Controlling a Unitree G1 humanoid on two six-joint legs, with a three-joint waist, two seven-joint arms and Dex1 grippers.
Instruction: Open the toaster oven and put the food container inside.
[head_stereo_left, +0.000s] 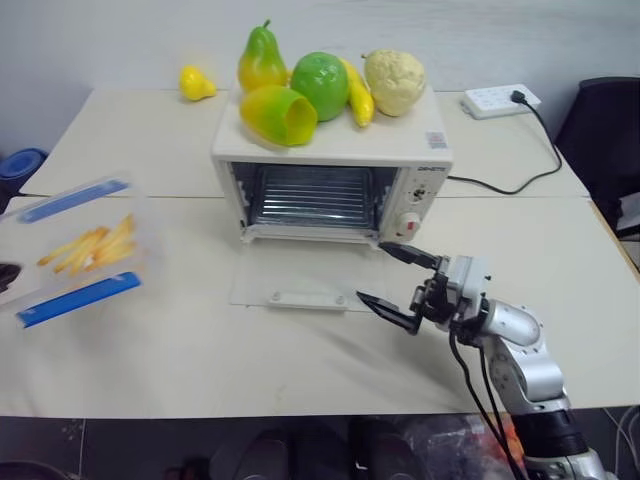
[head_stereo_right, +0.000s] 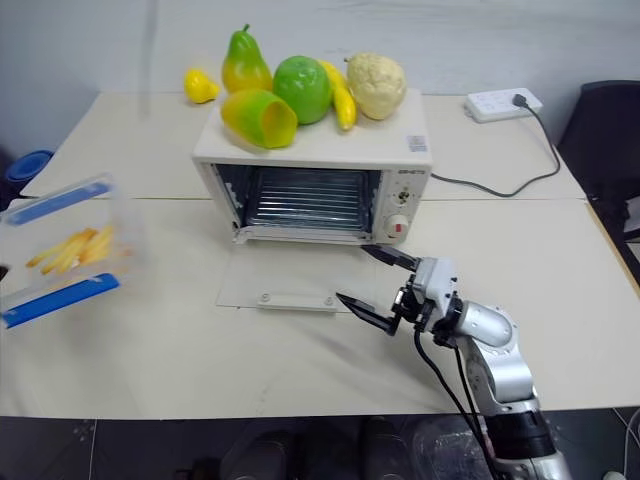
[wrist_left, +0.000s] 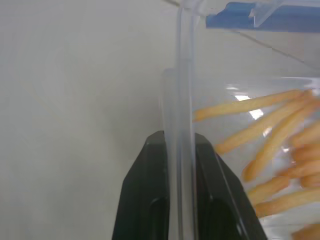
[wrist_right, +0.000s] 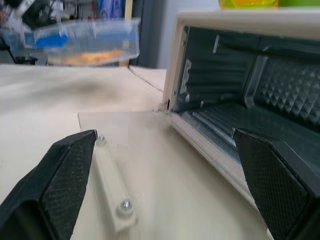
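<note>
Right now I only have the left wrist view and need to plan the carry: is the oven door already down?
Observer: Yes. The toaster oven has its glass door lying flat on the table, rack exposed.
Operator: Where does the food container sit relative to it?
Observer: The food container is off to the robot's left of the oven, lifted clear of the table, in the right wrist view too.
Operator: Is the other arm in the way?
Observer: The right gripper hangs open just over the door's right front corner, so it may crowd the approach.
</note>
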